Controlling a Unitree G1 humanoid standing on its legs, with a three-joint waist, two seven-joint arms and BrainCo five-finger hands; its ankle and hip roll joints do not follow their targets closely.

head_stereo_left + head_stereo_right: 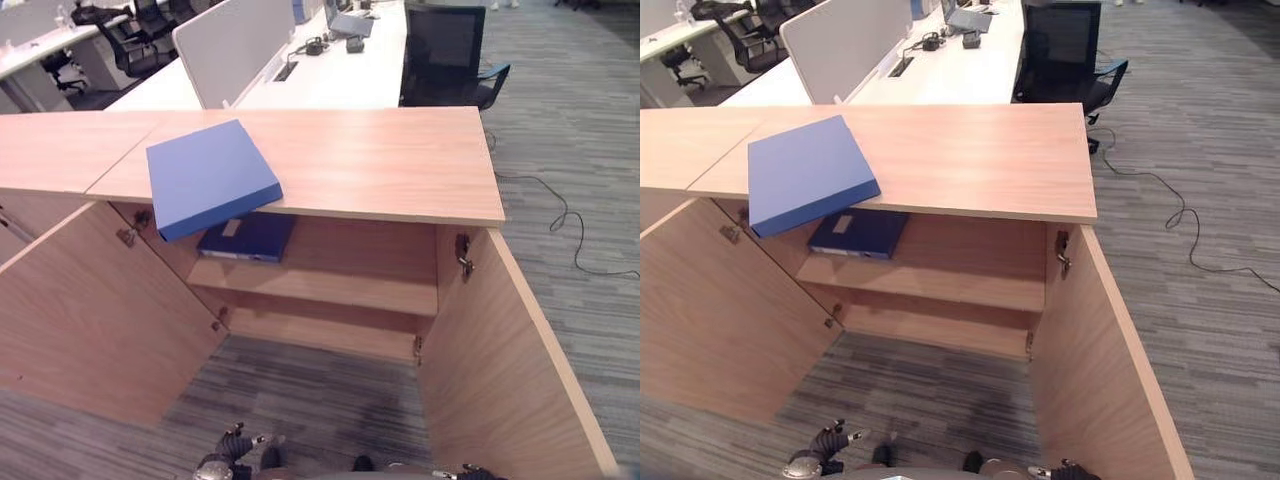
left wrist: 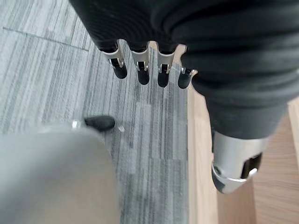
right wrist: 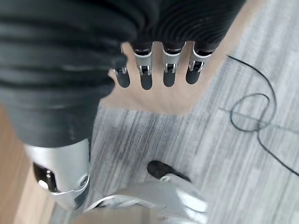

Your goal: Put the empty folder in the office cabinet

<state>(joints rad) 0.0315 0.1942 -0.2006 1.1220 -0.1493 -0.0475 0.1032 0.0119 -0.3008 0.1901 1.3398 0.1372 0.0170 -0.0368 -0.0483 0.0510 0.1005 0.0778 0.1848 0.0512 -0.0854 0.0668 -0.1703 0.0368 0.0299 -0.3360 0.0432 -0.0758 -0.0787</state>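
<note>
Both hands hang low with fingers straight and empty, left hand (image 2: 154, 70) and right hand (image 3: 159, 70), while the flat blue rectangular folder (image 1: 210, 177) lies up on the wooden cabinet top (image 1: 400, 160), front corner overhanging, on the left hand's side.

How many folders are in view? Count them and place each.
2. A light blue folder lies on the cabinet top, its corner overhanging the front edge. A dark blue folder lies flat on the upper shelf. Others may be hidden.

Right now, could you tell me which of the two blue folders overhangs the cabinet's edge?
The lighter blue folder on the cabinet top overhangs its front edge; the darker folder lies flat on the shelf inside.
</note>
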